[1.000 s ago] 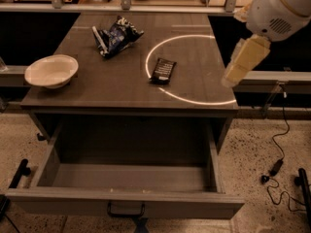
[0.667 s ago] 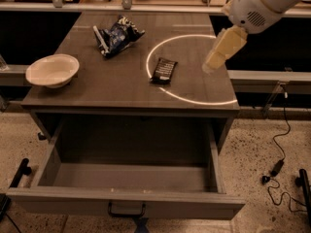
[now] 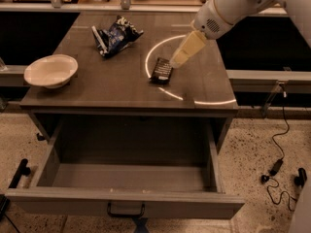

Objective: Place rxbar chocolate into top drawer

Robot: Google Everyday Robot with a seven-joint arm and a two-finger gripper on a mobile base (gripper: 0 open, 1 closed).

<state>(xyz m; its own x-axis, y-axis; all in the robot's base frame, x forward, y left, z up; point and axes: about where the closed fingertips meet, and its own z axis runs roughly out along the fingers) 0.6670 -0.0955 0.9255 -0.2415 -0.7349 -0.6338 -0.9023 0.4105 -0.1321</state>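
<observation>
The rxbar chocolate (image 3: 161, 70), a small flat black bar, lies on the cabinet top inside a white ring of light. My gripper (image 3: 177, 62) reaches down from the upper right on the white arm; its cream tip is right over the bar's right end, still well above it. The top drawer (image 3: 127, 202) stands pulled wide open below the cabinet top, with a dark pull handle (image 3: 126, 210) at its front centre. Nothing shows inside it.
A crumpled blue-and-white chip bag (image 3: 114, 35) lies at the back of the cabinet top (image 3: 92, 91). A white bowl (image 3: 51, 71) stands at its left edge. Cables (image 3: 278, 144) lie on the speckled floor at the right.
My arm has swung left and down across the cabinet top, from beyond its right edge to well above the bar's right end. The bar, bag, bowl and drawer have not moved.
</observation>
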